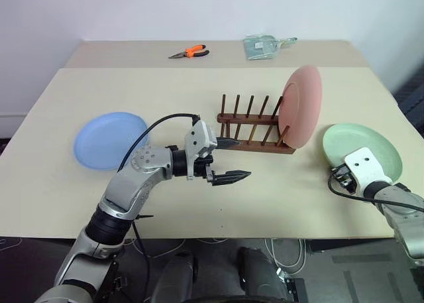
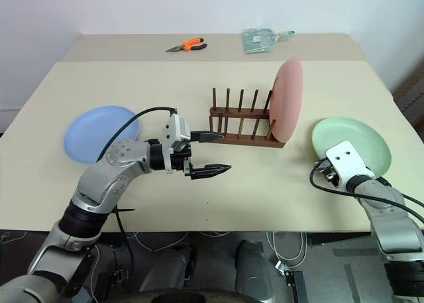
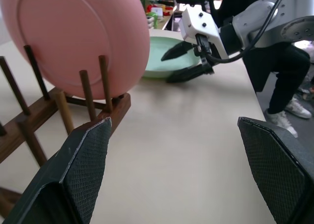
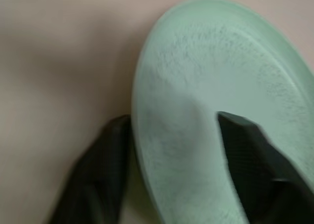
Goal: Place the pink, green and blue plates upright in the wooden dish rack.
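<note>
The pink plate (image 1: 303, 107) stands upright in the right end of the wooden dish rack (image 1: 255, 127). To the left, the blue plate (image 1: 109, 139) lies flat on the table. Flat at the right lies the green plate (image 1: 358, 140). My left gripper (image 1: 246, 158) is open and empty, pointing right, just in front of the rack's left end. At the green plate's near left rim, my right gripper (image 3: 165, 68) has one finger over the plate and the other under the rim, closing on it.
Orange-handled pliers (image 1: 190, 52) and a clear packet (image 1: 265, 46) lie on the far table. A person's legs (image 3: 279, 77) show past the table's right edge. Bare tabletop (image 1: 285, 190) lies between my two grippers.
</note>
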`<state>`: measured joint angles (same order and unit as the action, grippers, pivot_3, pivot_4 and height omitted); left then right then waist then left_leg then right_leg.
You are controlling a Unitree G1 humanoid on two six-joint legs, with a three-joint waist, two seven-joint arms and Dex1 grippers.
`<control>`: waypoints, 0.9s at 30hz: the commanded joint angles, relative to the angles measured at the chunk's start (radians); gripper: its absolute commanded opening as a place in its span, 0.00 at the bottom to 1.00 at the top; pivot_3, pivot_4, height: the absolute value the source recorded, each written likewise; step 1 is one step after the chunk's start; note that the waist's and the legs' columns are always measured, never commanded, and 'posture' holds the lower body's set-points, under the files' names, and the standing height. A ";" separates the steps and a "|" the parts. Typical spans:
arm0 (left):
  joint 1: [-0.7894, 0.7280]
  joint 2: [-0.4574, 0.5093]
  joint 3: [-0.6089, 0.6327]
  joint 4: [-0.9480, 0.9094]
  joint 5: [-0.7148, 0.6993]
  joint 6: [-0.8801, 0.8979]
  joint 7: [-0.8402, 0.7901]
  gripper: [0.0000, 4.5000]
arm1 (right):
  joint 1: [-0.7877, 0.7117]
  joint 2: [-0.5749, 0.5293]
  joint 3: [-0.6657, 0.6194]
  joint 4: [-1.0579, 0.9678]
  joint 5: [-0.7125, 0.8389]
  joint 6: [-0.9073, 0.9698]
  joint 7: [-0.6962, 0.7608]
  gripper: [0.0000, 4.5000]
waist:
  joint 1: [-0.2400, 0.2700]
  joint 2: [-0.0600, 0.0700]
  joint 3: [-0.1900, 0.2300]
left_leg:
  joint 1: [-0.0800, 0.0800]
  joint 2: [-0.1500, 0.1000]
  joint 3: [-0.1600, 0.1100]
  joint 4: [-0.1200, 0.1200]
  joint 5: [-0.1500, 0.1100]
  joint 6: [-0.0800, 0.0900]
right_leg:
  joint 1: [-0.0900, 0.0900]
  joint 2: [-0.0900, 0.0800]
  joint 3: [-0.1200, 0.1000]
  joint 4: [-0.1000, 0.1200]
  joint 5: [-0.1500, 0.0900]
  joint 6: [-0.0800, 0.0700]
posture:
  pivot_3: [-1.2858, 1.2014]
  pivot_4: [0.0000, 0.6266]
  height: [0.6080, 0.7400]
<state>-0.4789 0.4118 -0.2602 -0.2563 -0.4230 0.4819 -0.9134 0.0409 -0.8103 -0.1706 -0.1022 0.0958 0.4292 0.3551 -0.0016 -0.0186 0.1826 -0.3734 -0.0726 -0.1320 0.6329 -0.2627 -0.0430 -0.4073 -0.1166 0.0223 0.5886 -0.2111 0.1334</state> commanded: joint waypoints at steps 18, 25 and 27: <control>0.015 0.035 0.090 0.083 0.068 -0.103 0.056 0.95 | -0.631 0.197 -0.418 -0.375 0.987 0.221 -0.115 0.01 | 0.010 0.005 0.002 | 0.000 0.002 -0.006 -0.004 0.000 0.000 | 0.000 0.003 -0.004 0.000 0.004 0.001 | 0.52 0.24 1.00; 0.054 0.067 0.136 0.117 0.085 -0.150 0.054 0.95 | -0.719 0.404 -0.197 -0.460 1.337 0.223 -0.425 0.01 | 0.010 0.005 0.002 | 0.000 0.001 -0.005 -0.002 0.000 0.000 | 0.000 0.000 -0.003 -0.001 0.002 -0.003 | 0.52 0.24 1.00; 0.063 0.072 0.149 0.108 0.081 -0.147 0.057 0.95 | -0.673 0.465 -0.119 -0.457 1.284 0.229 -0.488 0.01 | 0.006 0.005 0.002 | 0.000 0.001 -0.005 -0.003 0.000 0.000 | -0.001 0.001 -0.003 -0.001 0.002 -0.003 | 0.52 0.24 1.00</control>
<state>-0.4235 0.4711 -0.1471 -0.1202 -0.3364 0.3578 -0.8623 -0.6555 -0.3631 -0.3331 -0.5373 1.3957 0.6661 -0.0774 0.0049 -0.0138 0.1841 -0.3738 -0.0714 -0.1368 0.6300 -0.2627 -0.0429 -0.4089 -0.1159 0.0193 0.5886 -0.2090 0.1305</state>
